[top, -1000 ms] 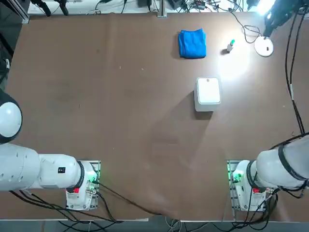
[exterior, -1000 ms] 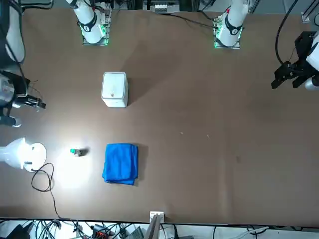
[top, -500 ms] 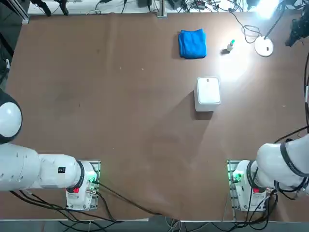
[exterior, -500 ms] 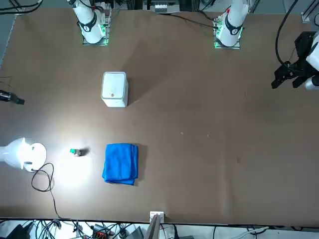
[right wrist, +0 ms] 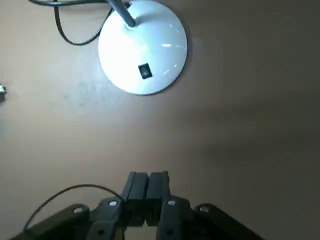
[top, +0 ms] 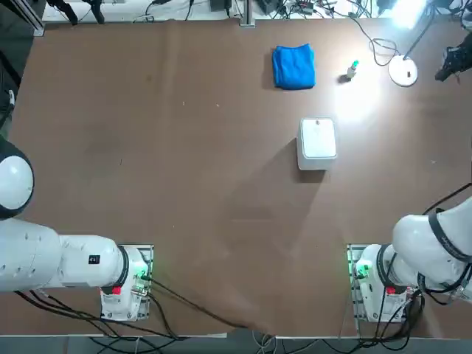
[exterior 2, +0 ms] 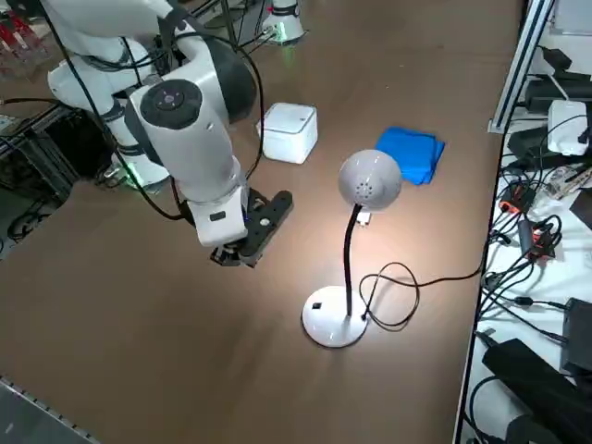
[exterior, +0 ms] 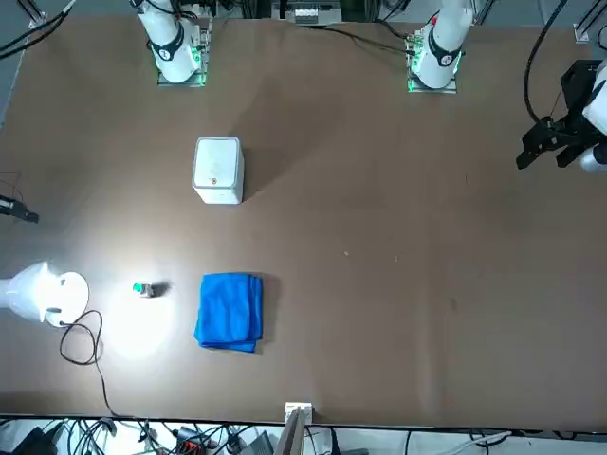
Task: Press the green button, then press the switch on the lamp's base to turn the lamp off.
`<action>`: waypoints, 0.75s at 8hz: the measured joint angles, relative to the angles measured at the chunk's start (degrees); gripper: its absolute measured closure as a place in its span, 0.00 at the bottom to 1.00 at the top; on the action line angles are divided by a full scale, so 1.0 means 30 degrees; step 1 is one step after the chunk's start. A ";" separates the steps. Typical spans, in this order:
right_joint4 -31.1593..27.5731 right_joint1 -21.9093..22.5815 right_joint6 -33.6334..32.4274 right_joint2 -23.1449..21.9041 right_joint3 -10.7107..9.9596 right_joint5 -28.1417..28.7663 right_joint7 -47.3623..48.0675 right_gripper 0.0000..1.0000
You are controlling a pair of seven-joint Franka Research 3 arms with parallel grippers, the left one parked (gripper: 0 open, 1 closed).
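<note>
The lamp stands lit at the table's far right corner, with its head [exterior 2: 368, 180] glowing above the lamp's base [top: 403, 71], a white disc. The switch [right wrist: 145, 71] is a small dark square on that disc [right wrist: 142, 52] and also shows from the side [exterior 2: 316, 306]. The green button [top: 352, 68] stands just left of the base, in the lit patch [exterior: 140, 289]. My right gripper [top: 448, 66] hovers above the table to the right of the base, apart from it, shut with nothing between its fingers [right wrist: 146, 185]. From the side the gripper [exterior 2: 242, 253] hangs short of the disc.
A blue cloth [top: 293, 66] lies left of the button. A white rounded box [top: 318, 140] sits nearer the robot. The lamp's black cable [exterior 2: 407, 277] loops beside the base and runs off the far edge, where more cables and gear lie.
One second ago my right gripper was over the lamp; it has swung right to the table's edge and is still moving. The lamp stays lit.
</note>
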 joint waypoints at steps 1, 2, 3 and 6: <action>-0.0010 0.0004 0.1382 0.0480 0.0095 0.0178 -0.0176 0.99; -0.0103 0.0032 0.2711 0.0880 0.0233 0.0187 -0.0202 0.99; -0.0488 0.0137 0.4300 0.1182 0.0342 0.0187 -0.0277 0.99; -0.3601 0.1405 1.1290 0.1756 0.0653 0.0220 -0.0406 0.99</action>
